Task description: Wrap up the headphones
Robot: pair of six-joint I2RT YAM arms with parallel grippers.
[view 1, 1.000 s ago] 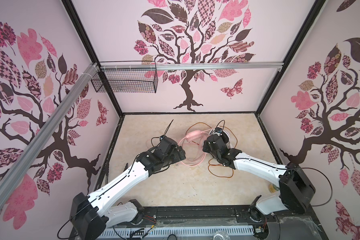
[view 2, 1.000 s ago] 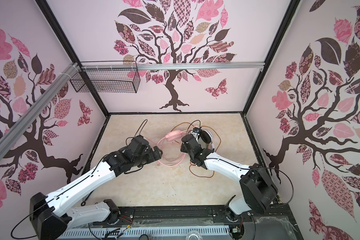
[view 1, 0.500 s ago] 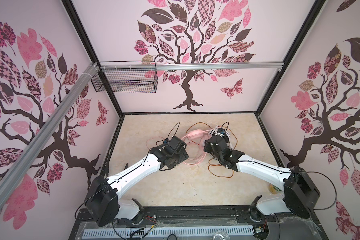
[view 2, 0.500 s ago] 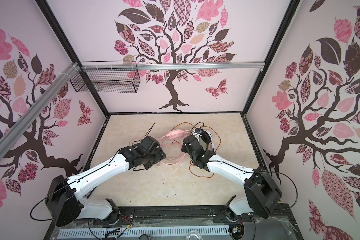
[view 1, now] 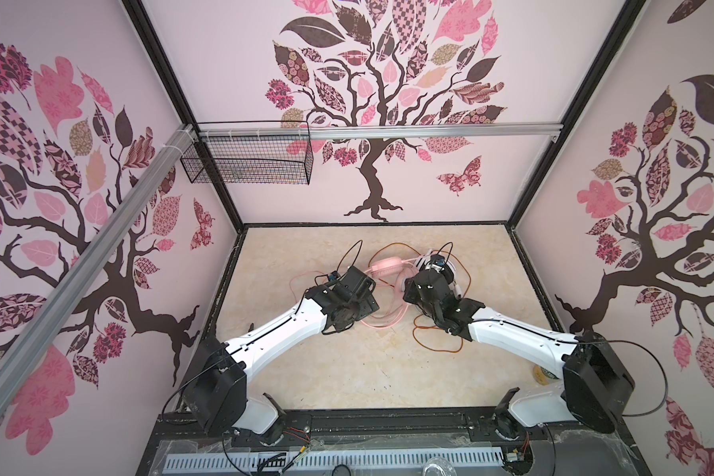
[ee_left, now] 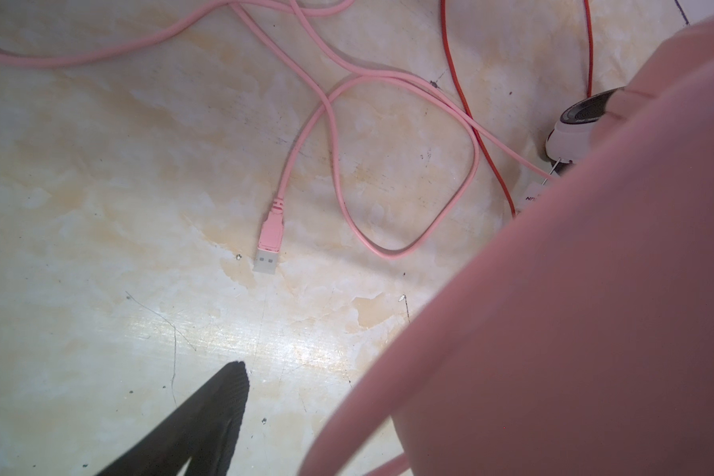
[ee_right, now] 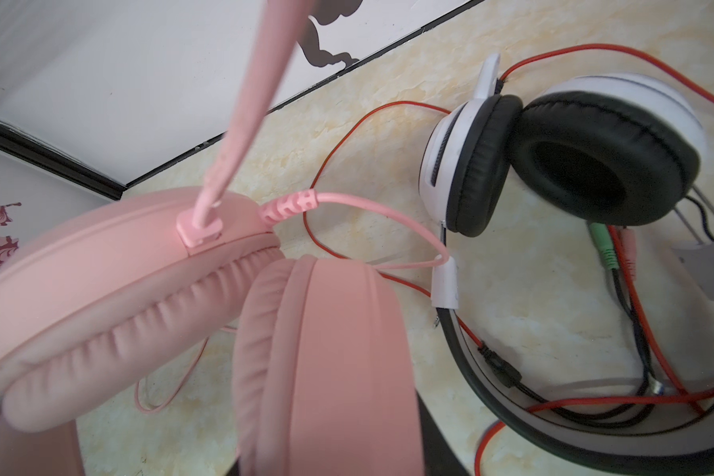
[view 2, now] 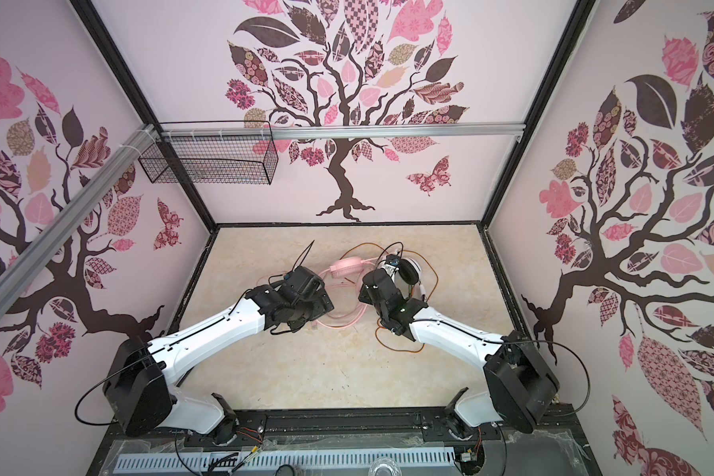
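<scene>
1. Where your two arms reach toward each other in both top views, the pink headset [view 1: 388, 268] lies between them on the far half of the table [view 1: 347, 371]. The white headset [view 2: 408, 270] is just beside it on the right.
2. Your right gripper [view 1: 424, 284] is clenched on the pink headset. In the right wrist view one pink ear cup sits between the dark fingers, close to the lens. The second cup is pressed against it, and the mic boom [ee_right: 248, 111] rises from that second cup.
3. Your left gripper [view 1: 361, 284] hangs over the left end of the pink headset. The left wrist view shows only one black finger [ee_left: 211, 420], touching nothing. Blurred pink fills the opposite side of that view, but this tool is open and grasping nothing.
4. Look at the pink cable [ee_left: 330, 123]: it lies in loose loops on the table and crosses itself. Its USB plug [ee_left: 269, 243] lies flat and free.
5. The white headset rests on the table with its black ear pads touching each other. The orange-red cable [ee_right: 388, 111] loops around it and crosses the pink cable. Green and pink jack plugs [ee_right: 606, 247] lie inside the curve of its headband.
</scene>
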